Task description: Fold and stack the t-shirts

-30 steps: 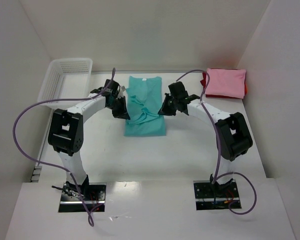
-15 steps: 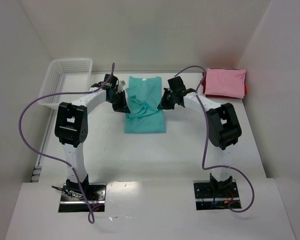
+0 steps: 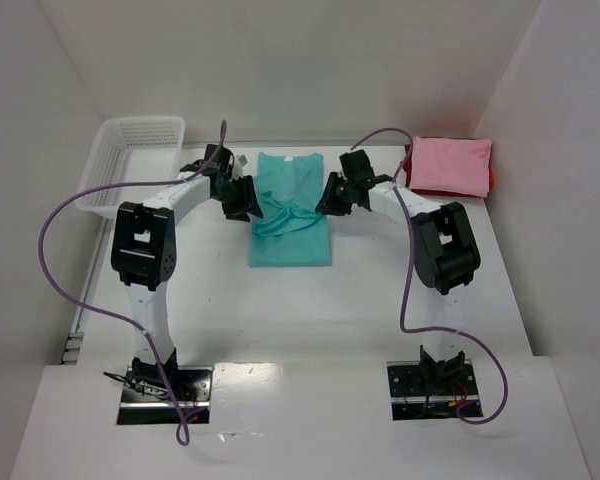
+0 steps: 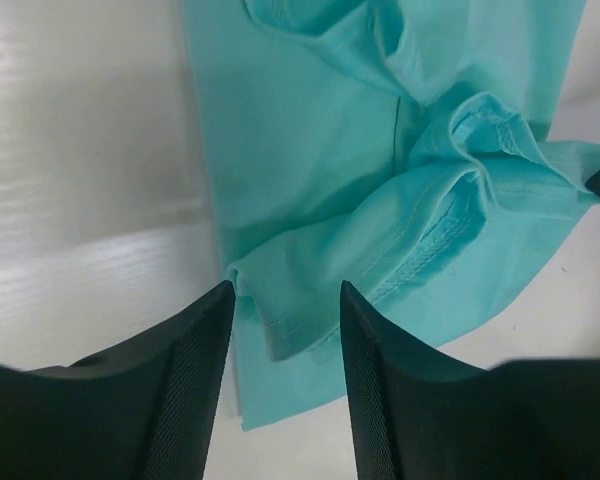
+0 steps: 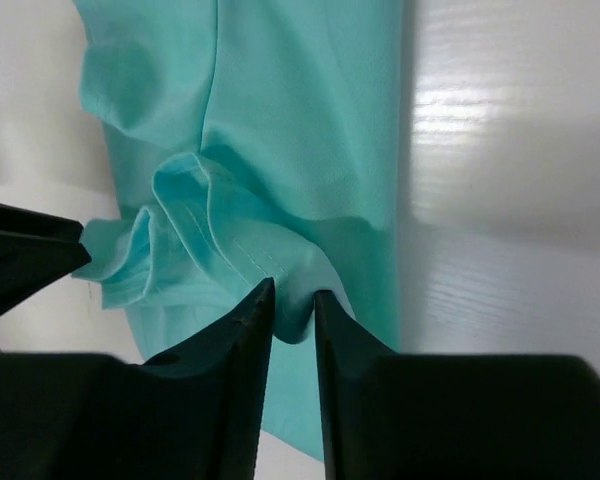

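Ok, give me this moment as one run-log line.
left claw: open above teal t-shirt | right claw: narrow gap at bunched fold, grip unclear | pink t-shirt: folded, far right

no text readable, no labels, brands, numbers or signs legible in the top view or either wrist view

Basket lies left of the spread shirt, folded shirts right.
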